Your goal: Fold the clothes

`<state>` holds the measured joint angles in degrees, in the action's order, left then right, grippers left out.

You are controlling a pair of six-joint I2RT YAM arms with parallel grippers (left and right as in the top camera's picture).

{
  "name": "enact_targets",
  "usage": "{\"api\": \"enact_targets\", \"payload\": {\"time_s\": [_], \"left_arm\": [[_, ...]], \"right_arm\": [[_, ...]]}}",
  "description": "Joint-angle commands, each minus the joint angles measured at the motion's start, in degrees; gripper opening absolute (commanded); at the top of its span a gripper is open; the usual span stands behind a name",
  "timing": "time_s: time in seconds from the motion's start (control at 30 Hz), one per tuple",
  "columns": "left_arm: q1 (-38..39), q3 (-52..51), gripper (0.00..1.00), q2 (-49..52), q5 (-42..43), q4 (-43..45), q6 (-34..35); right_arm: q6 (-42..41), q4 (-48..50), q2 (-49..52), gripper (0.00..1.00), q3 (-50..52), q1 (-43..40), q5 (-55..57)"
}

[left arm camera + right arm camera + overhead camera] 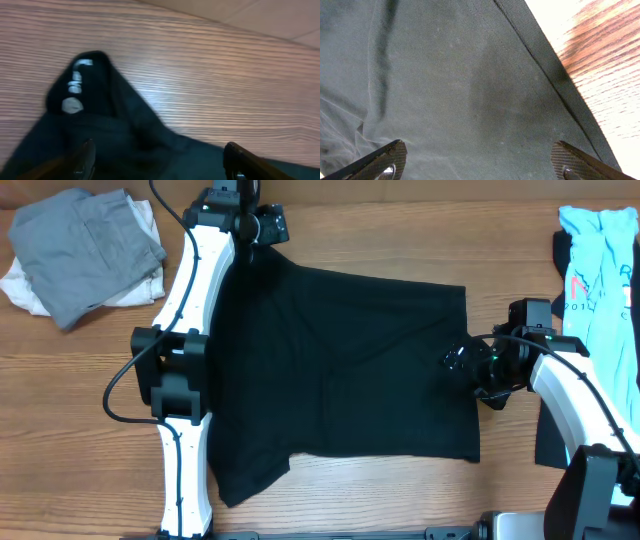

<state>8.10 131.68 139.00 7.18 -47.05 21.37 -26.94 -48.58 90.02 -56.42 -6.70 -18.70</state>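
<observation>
A plain black short-sleeved T-shirt (340,370) lies flat on the wooden counter (350,495). Both hands are released (fingers wide apart): left hand (264,227) at its far corner, right hand (459,360) over its right edge.

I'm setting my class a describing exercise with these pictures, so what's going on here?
Two robot arms are working on a black T-shirt spread flat on the wooden table, not yet folded. The left gripper is open over the shirt's far left corner, near a white-printed label. The right gripper is open over its right edge. Neither has closed on the cloth. Grey and white clothes lie at the far left, a light-blue shirt at the far right.
</observation>
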Motion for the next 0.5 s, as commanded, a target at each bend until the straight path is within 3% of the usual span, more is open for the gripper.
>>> {"api": "enact_targets", "payload": {"time_s": [0.0,0.47], "left_arm": [[-1.66,1.11,0.84,0.42,-3.37,-0.79,-4.02],[-1.64,1.07,0.91,4.9,-0.44,-0.5,-12.31]], "right_arm": [[0.42,0.28,0.11,0.96,-1.4,0.26,-0.48],[1.73,-0.13,0.11,0.96,-1.4,0.26,-0.48]]}}
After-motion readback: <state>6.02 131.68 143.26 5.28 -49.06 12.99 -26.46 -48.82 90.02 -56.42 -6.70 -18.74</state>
